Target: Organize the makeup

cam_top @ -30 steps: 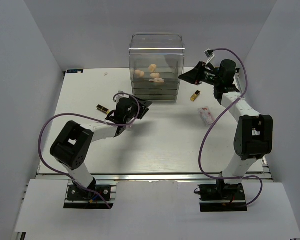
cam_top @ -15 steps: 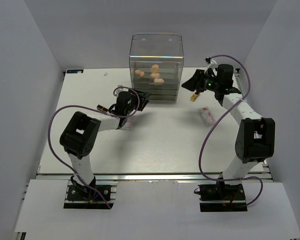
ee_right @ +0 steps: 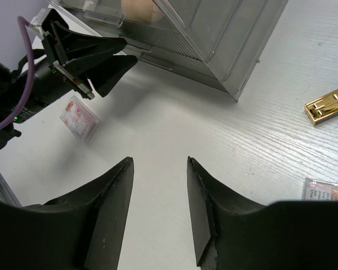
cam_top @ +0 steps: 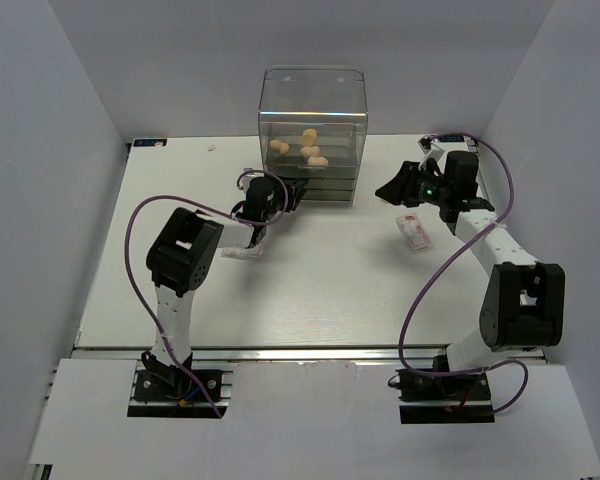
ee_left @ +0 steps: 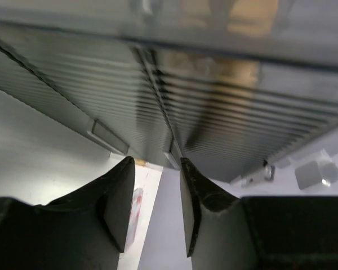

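Seen from overhead, the clear drawer box (cam_top: 313,110) stands at the far side of the table (cam_top: 330,290) with peach sponges (cam_top: 309,150) inside. The left gripper (cam_top: 285,195), jaws narrowly parted and empty, noses close up to its lower drawers, and a pink-white packet (cam_top: 242,253) lies on the near side of it. The right gripper (cam_top: 392,188), about half open and empty, hangs to the right of the box. Only its wrist camera reveals the gold lipstick (ee_right: 327,105) on the table, apart from the fingers. A second packet (cam_top: 414,231) lies close by.

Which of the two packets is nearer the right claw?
The packet right of the box, close by the right claw; the other packet lies across the table beside the left arm.
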